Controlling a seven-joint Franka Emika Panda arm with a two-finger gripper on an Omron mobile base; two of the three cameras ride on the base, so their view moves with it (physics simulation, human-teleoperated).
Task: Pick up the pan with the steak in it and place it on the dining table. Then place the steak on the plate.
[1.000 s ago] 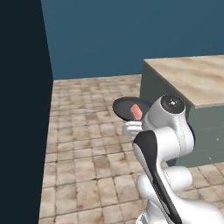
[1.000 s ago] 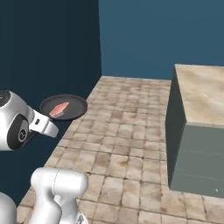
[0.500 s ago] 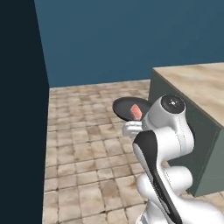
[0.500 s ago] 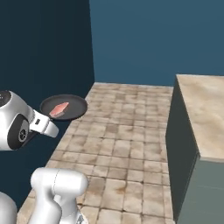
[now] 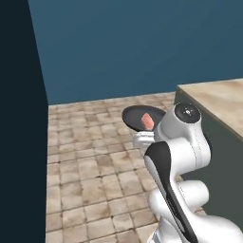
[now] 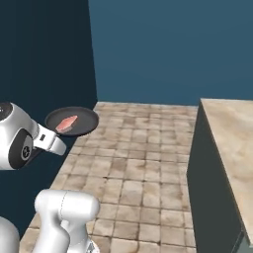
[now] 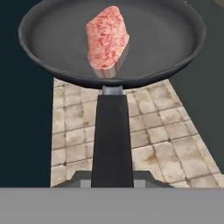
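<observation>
My base has rolled on, so the dining table [image 6: 232, 143] sits further right than before, while I keep my gripper [image 7: 112, 179] clamped on the handle of the pan [image 7: 65, 48]. The pan hangs level above the tiled floor [image 6: 143, 168], left of the table. The steak [image 7: 107, 41] lies in its middle.

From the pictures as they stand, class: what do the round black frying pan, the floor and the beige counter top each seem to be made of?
Round black frying pan: apparently dark coated metal, smooth and matte with a soft sheen; a pale metal collar joins the handle.
Floor: worn beige stone tiles with dark grout lines.
Beige counter top: looks like polished marbled stone, judging by its mottling.
</observation>
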